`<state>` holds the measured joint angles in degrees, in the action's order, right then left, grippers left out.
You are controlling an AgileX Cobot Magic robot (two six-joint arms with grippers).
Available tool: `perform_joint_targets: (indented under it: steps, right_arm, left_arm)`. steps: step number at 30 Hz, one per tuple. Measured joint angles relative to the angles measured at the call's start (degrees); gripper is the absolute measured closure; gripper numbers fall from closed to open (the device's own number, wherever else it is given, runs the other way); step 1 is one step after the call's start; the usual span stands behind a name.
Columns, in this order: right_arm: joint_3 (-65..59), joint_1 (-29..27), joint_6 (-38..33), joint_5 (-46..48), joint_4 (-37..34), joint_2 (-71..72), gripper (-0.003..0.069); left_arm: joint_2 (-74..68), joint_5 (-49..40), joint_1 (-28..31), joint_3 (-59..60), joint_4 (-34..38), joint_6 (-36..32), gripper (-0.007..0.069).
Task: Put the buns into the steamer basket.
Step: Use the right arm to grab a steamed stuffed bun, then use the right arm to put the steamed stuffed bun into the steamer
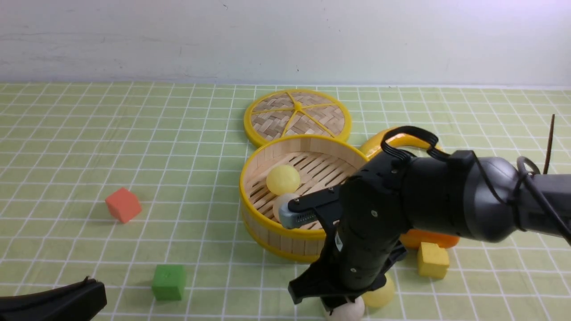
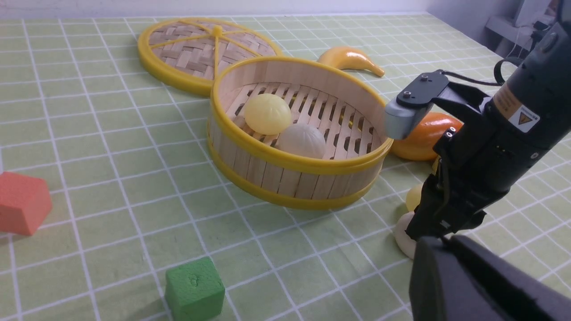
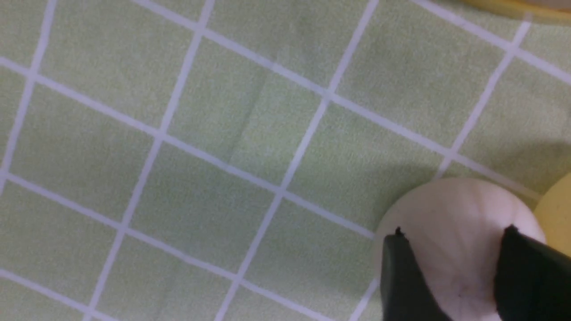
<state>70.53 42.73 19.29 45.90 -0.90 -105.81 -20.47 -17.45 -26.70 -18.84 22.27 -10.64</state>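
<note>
The steamer basket (image 1: 256, 220) (image 2: 285, 162) stands mid-table with a pale yellow bun (image 1: 283, 179) (image 2: 267, 113) and an off-white bun (image 1: 281, 203) (image 2: 301, 140) inside. Two more buns lie on the cloth in front of it: an off-white one (image 1: 350, 313) (image 2: 403, 236) (image 3: 455, 209) and a yellow one (image 1: 382, 293) (image 2: 414, 196) (image 3: 555, 214) touching it. My right gripper (image 1: 341, 307) (image 3: 454, 232) points down over the off-white bun on the cloth, open, one finger on each side of its top. My left gripper (image 1: 96, 285) (image 2: 441, 240) is raised at the near left, shut and empty.
The flat woven lid (image 1: 297, 115) lies behind the basket. A glossy orange mango (image 1: 430, 240) and a yellow cube (image 1: 432, 260) sit right of the basket, a curved yellow fruit (image 2: 350, 58) behind. A red-orange cube (image 1: 123, 204) and a green cube (image 1: 168, 281) lie left.
</note>
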Motion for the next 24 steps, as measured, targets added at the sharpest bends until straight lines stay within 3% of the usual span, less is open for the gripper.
perform_joint_targets:
  steps: [3, 8, 10, 19, 24]
  right_arm:
    - [0.0, 0.0, 0.0, -0.1, 0.1, 0.0, 0.0410]
    - [0.0, 0.0, -0.1, 0.0, 0.9, 0.0, 0.0623]
    - [0.0, 0.0, -0.2, 0.2, 1.2, 0.0, 0.0651]
    - [1.8, 0.0, -3.7, 3.4, -0.6, 7.1, 0.0652]
    - [8.4, -3.7, -4.7, 0.9, -0.3, 9.0, 0.0652]
  left_arm:
    - [0.0, 0.0, 0.0, 0.0, 0.0, 0.0, 0.0609]
    - [0.0, 0.0, 0.0, 0.0, 0.0, 0.0, 0.0606]
    - [0.0, 0.0, 0.0, 0.0, 0.0, 0.0, 0.0603]
    - [0.0, 0.0, 0.0, 0.0, 0.0, 0.0, 0.0590]
    - [0.0, 0.0, 0.0, 0.0, 0.0, 0.0, 0.0585]
